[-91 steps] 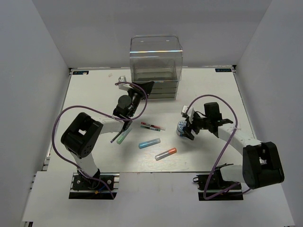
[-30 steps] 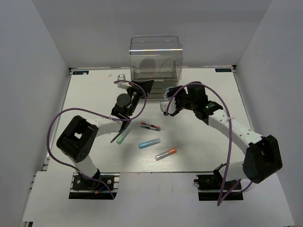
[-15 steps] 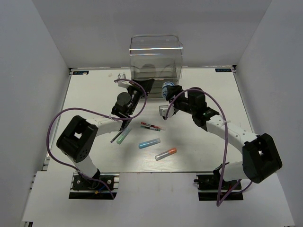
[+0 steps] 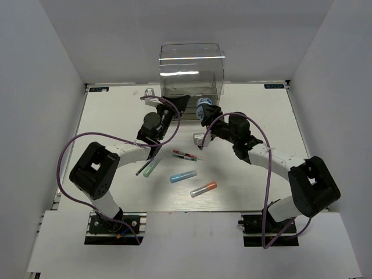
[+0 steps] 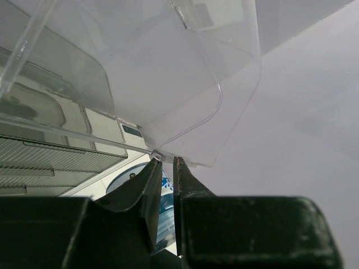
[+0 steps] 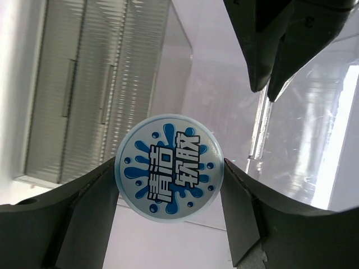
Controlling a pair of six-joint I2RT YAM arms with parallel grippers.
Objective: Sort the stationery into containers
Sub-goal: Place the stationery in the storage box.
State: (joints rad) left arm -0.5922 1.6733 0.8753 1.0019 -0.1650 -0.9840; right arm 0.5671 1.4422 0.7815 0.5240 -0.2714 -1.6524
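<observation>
Six pens lie loose mid-way across the table: the dark thin pen and teal-green marker toward 9 o'clock, then the white pen with red marks, the dark teal pen beside it, light blue marker and orange-tipped marker stepping toward 5 o'clock. My left gripper is pinched tight on the edge of the clear lid of the organiser at 12 o'clock. My right gripper clamps the blue-white tub just off the organiser's 6 o'clock side.
</observation>
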